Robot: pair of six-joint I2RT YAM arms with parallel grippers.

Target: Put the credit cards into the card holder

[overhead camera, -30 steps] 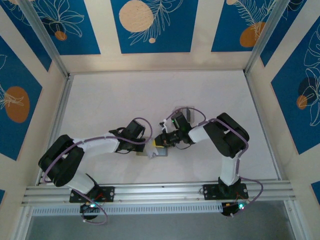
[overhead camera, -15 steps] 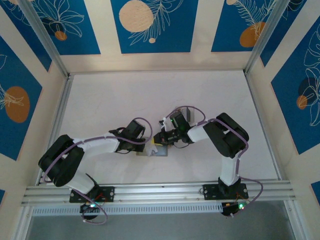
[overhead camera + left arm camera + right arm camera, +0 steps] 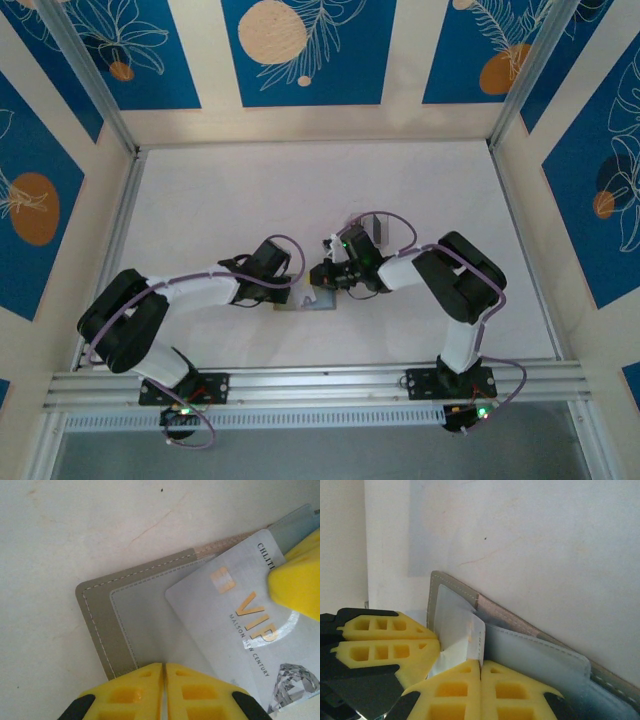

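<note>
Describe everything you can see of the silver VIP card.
The VIP card is thin, glossy silver-grey plastic with a gold chip, gold VIP lettering and a diamond graphic. It sits at an angle, one corner overlapping the open card holder's pale inner panel. The right gripper is shut on its opposite end.

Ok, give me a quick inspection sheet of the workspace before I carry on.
Surface: white table, faint scuffs.
Job's things: holder open, flat on the table; silver VIP card slanted across its inside; spare card on the table beyond the right wrist.
Clutter: nothing seen.
Grippers: left gripper shut, tips over the holder's left end; right gripper shut on the VIP card.
Cables: purple cables loop along both arms; one loop passes by the spare card.
Surroundings: blue-and-cream walls; metal rail at the near edge.
</note>
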